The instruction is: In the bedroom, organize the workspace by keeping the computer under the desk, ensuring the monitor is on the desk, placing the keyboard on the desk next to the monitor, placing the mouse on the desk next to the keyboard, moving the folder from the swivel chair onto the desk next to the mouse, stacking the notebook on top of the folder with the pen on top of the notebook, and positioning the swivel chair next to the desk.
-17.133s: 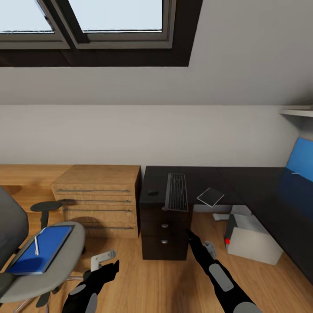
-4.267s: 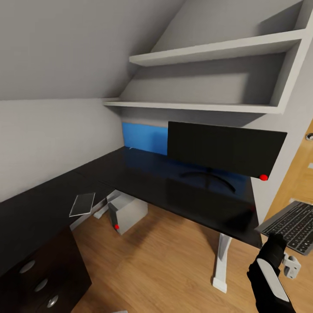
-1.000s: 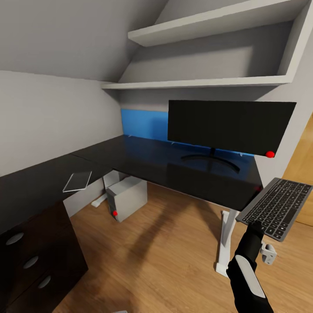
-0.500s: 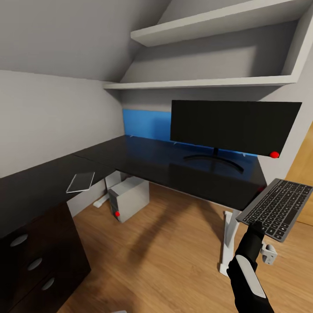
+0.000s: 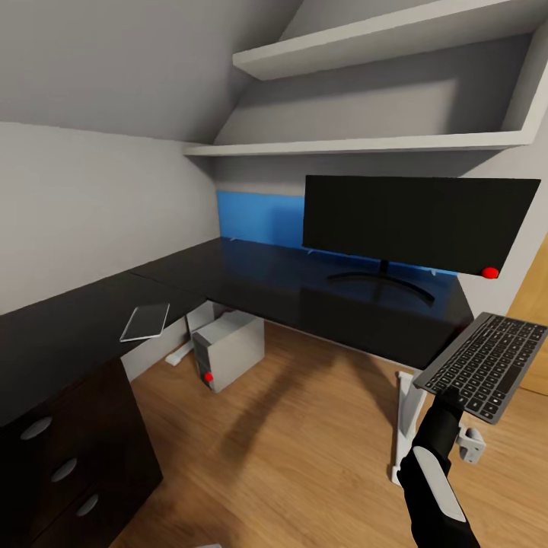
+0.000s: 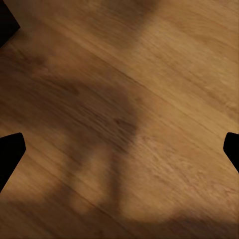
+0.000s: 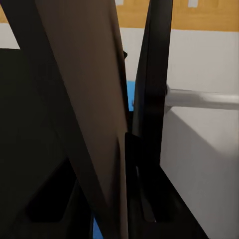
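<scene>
Little has shifted in the last half second beyond a slight sideways drift of the head camera; the slim grey keyboard with dark keys [image 5: 485, 365] hangs at the same place off the desk's right end. The right claw [image 5: 449, 393] is clamped on the keyboard's near edge, holding it tilted in the air just beside the glossy black L-shaped desk [image 5: 251, 285], apart from the top. The black right forearm rises steeply from the lower edge of the head view. In the right wrist view the keyboard [image 7: 84, 109] runs edge-on between the fingers [image 7: 154, 89]. The left claw's dark fingertips [image 6: 10, 154] stand wide apart over the wooden floor [image 6: 124, 99], holding nothing. The wide black monitor [image 5: 418, 221] stands near the desk's right end. The light grey tower computer [image 5: 228, 350] sits on the floor under the desk.
</scene>
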